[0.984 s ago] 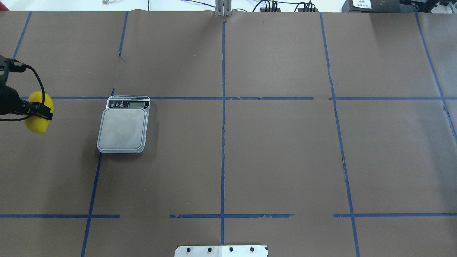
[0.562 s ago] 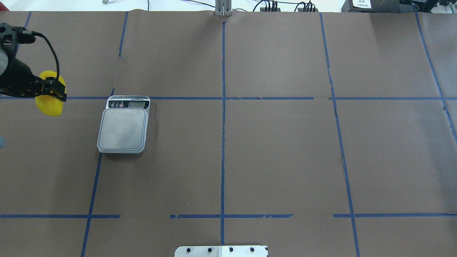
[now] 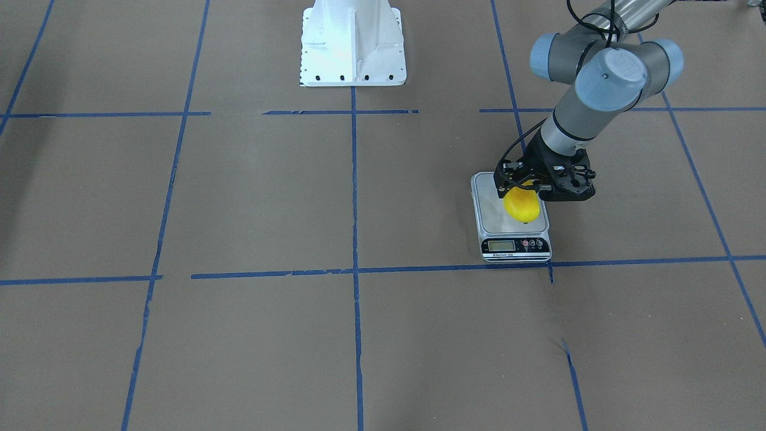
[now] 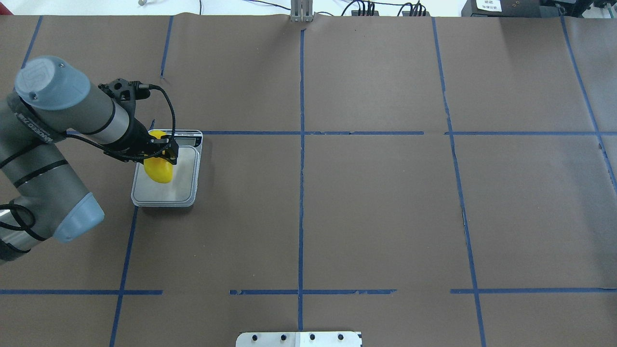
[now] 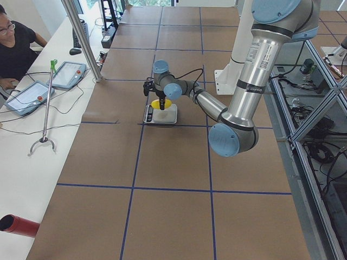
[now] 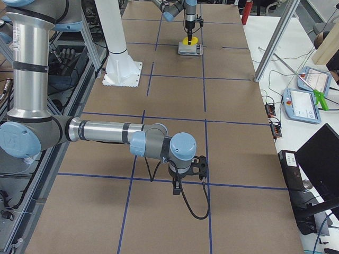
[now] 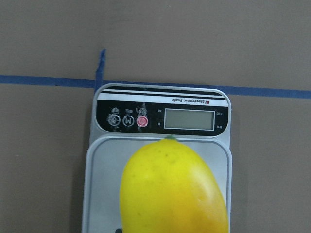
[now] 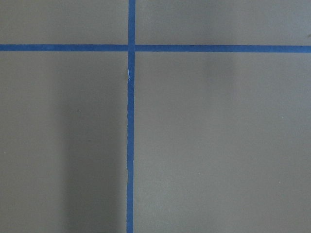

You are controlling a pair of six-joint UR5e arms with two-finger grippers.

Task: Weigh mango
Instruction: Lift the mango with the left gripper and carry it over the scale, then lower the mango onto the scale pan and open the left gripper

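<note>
- My left end effector (image 4: 163, 150) is clamped on the mango (image 7: 172, 194), gripping its middle from above.
- The mango is smooth, oblong and bright yellow, with an orange blush low on one side and a small greenish tip pointing toward the display.
- It hangs over the scale (image 4: 185, 190), narrower than the grey platform; I cannot tell whether it touches.
- The scale sits on the brown table (image 4: 376, 202) beside a blue tape line (image 7: 43, 80).
- My right end effector (image 6: 189, 168) hovers well apart, over the table; it is open.
</note>
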